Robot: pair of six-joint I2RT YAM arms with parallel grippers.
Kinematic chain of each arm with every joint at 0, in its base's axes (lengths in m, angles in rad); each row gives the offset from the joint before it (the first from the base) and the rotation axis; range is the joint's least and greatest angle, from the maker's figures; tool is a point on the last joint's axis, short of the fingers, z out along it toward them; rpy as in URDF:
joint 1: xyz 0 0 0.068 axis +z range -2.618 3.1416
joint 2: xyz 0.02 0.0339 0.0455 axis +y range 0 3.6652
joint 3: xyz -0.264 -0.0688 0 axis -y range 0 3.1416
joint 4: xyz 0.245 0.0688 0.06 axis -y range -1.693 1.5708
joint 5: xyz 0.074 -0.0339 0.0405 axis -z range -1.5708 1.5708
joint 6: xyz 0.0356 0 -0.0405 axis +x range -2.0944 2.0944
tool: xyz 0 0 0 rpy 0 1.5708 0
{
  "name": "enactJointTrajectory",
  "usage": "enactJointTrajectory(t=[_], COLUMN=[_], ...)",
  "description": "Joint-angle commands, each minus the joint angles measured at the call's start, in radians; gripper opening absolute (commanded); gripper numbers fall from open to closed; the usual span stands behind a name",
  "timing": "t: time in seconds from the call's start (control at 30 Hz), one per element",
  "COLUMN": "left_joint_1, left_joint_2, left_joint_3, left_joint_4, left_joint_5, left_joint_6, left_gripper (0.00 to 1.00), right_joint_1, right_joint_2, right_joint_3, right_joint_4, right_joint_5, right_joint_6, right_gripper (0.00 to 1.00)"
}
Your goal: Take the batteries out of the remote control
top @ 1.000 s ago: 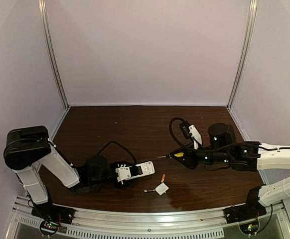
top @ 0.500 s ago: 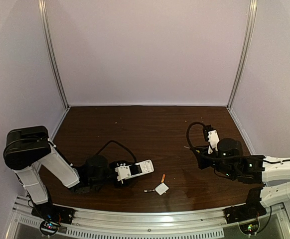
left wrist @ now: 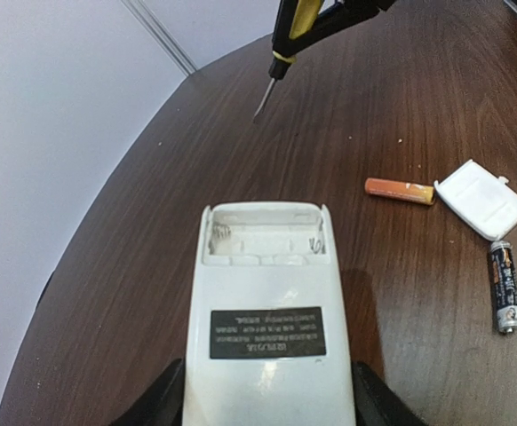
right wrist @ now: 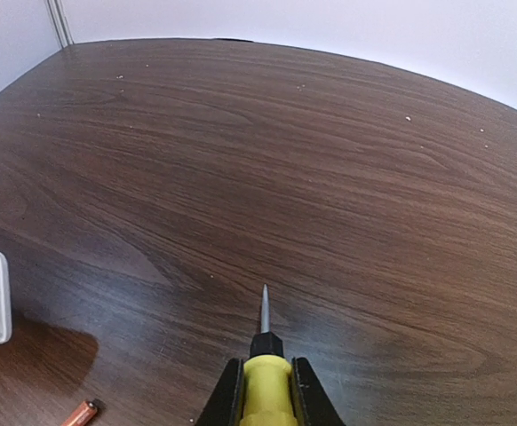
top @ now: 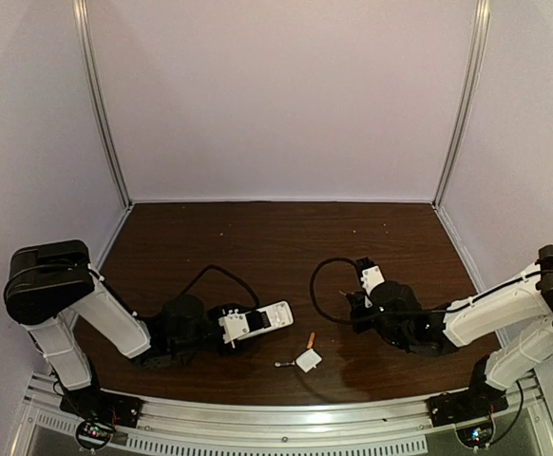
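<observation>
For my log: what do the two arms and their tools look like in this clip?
Both arms pair white links with bulky black cylindrical joints: left arm, right arm. Loose black loops run at the wrists: left cable, right cable. The left tool and right tool have black fingers and a white mount. No markings are readable.

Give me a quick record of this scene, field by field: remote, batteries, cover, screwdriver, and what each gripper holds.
remote: back up, battery bay open and empty
cover: white, off the remote, flat on the table
orange battery: on the table, next to the cover
dark battery: on the table, also next to the cover
screwdriver: yellow handle, tip clear of the remote
left gripper: closed on the remote
right gripper: closed on the screwdriver
</observation>
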Motion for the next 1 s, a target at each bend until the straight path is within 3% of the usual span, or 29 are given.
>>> enactJointTrajectory(t=[0.0,0.5,0.97], left_joint_1=[-0.003,-0.003,-0.002], left_joint_2=[-0.025,-0.023,-0.02], left_joint_3=[0.015,0.016,0.016], left_joint_4=[0.052,0.053,0.054], left_joint_5=[-0.008,0.001,-0.001], left_joint_6=[-0.017,-0.016,-0.015], left_gripper=[0.0,0.0,0.0], right_joint_1=[-0.001,-0.05,-0.075], right_joint_2=[0.111,0.29,0.296], right_joint_3=[0.053,0.067,0.011], right_joint_4=[0.144,0.239,0.257], right_joint_5=[-0.019,-0.082,-0.102], right_joint_6=[-0.047,0.013,0.066], right_gripper=[0.0,0.02,0.17])
